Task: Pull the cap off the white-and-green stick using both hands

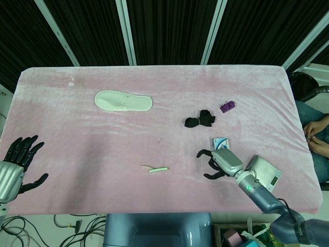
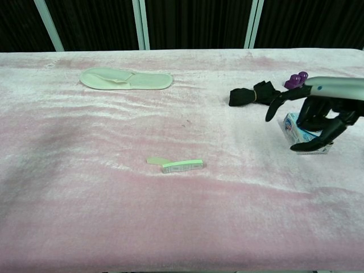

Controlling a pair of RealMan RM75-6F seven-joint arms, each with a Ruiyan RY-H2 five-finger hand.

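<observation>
The white-and-green stick [image 1: 158,169] lies flat on the pink cloth near the front middle, a pale green strip at its left end; the chest view shows the stick [image 2: 182,165] too. My right hand [image 1: 216,163] hovers open to the right of it, fingers spread and curved, holding nothing, just in front of the blue-and-white box. In the chest view the right hand [image 2: 315,116] overlaps that box. My left hand [image 1: 19,159] is at the far left table edge, open with fingers spread, well apart from the stick.
A white slipper [image 1: 123,101] lies at the back left. Black rolled socks [image 1: 200,120] and a small purple block [image 1: 227,106] sit at the right. A blue-and-white box [image 1: 221,143] lies behind my right hand. A person's hands show at the right edge.
</observation>
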